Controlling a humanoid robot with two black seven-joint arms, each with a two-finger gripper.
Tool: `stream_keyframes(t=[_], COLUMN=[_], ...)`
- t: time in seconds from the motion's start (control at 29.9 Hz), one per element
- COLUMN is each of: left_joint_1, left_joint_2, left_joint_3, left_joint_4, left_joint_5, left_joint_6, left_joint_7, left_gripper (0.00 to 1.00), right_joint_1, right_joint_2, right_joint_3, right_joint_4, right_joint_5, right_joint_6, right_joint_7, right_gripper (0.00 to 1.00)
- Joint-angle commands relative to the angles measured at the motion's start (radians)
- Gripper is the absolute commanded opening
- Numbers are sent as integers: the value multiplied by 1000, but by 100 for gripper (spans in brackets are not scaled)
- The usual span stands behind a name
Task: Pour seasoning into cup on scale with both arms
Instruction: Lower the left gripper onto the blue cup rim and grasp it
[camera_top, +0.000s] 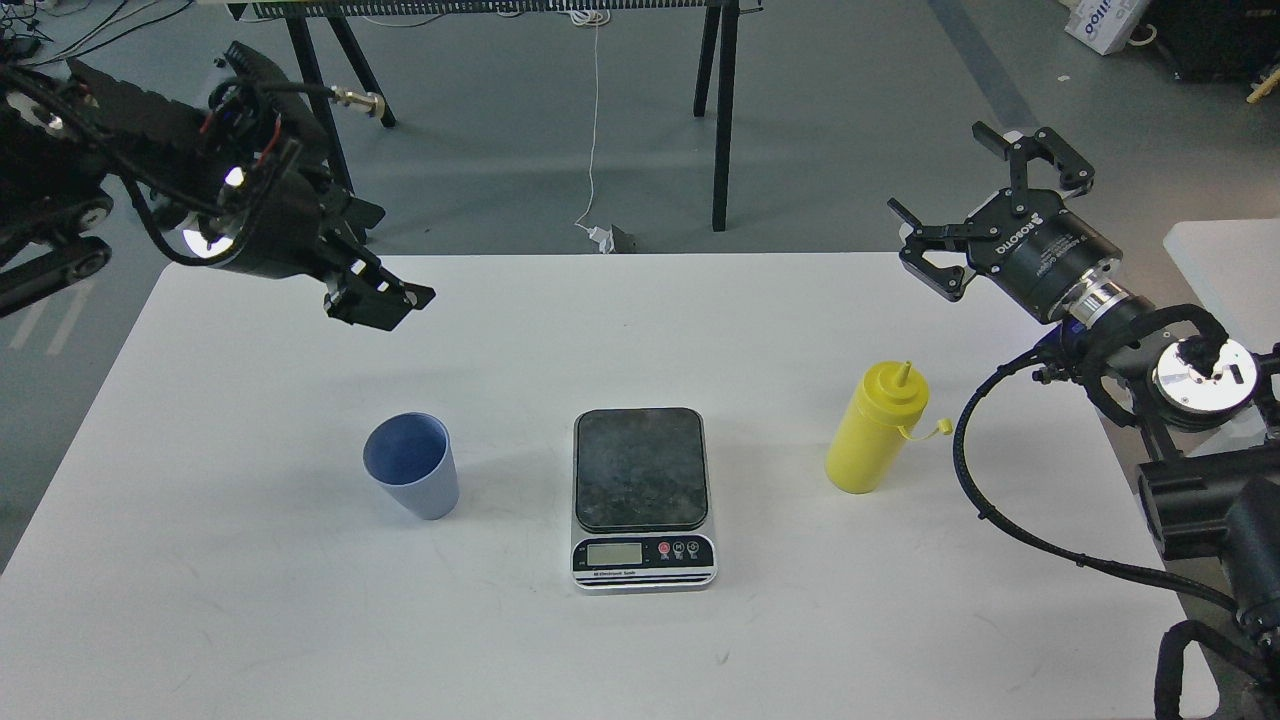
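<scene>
White and uncluttered, the bench (250, 600) is seen over a grey workshop floor with black trestle legs behind it. At its centre lies the digital scale (642, 497), its dark platform bare. The light-blue cup (413, 464) stands upright well to the left of the scale, and the yellow squeeze bottle (876, 430) stands upright to the right, its tethered cap hanging off beside the uncovered nozzle.

Neither object is touched. The right end effector (985, 215) is held above the bench's far right corner with its fingers spread wide and nothing between them. The left end effector (380, 295) hovers above and behind the cup; it is seen dark and end-on, so whether it is released or clenched cannot be told.

The cup is judged light, thin-walled and easily tipped, so a gentle hold across its mid-height is advised. The bottle is judged soft and springy; a hold around the middle of its body is suggested, since too firm a squeeze could eject seasoning early. The cup is not yet on the scale.
</scene>
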Motion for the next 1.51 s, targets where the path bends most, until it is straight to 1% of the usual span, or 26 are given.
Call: stream_keyframes(t=[0.0, 0.13, 0.33, 0.7, 1.07, 1.2, 1.31, 1.37, 1.41, 1.47], left_joint_1=[53, 93, 139, 187, 239, 265, 282, 290, 290, 290], left_joint_2=[-27, -51, -94, -154, -159, -160, -172, -174, -176, -176], left_joint_3=[1, 1, -7, 7, 5, 4, 5, 5, 5, 4], left_joint_4=[6, 13, 60, 187, 212, 212, 212, 212, 212, 214], left_joint_5=[31, 31, 33, 31, 33, 28, 31, 34, 34, 33], left_joint_6=[0, 0, 0, 0, 0, 0, 0, 0, 0, 0], left_joint_7=[0, 0, 0, 0, 0, 0, 0, 0, 0, 0], left_gripper=[100, 100, 100, 100, 99, 96, 92, 85, 80, 66], right_joint_1=[-5, -8, -11, -15, -28, -28, -35, -38, -40, -41], right_joint_2=[0, 0, -3, -24, -30, -37, -37, -38, -38, -40], right_joint_3=[-3, 0, 6, 8, 16, 16, 16, 25, 28, 29], right_joint_4=[1, 0, 1, 3, 3, 1, 3, 3, 1, 1], right_joint_5=[1, 1, 4, 5, 7, 7, 7, 7, 7, 7], right_joint_6=[0, 0, 0, 0, 0, 0, 0, 0, 0, 0], right_joint_7=[0, 0, 0, 0, 0, 0, 0, 0, 0, 0], right_gripper=[99, 99, 99, 99, 99, 99, 99, 99, 99, 99])
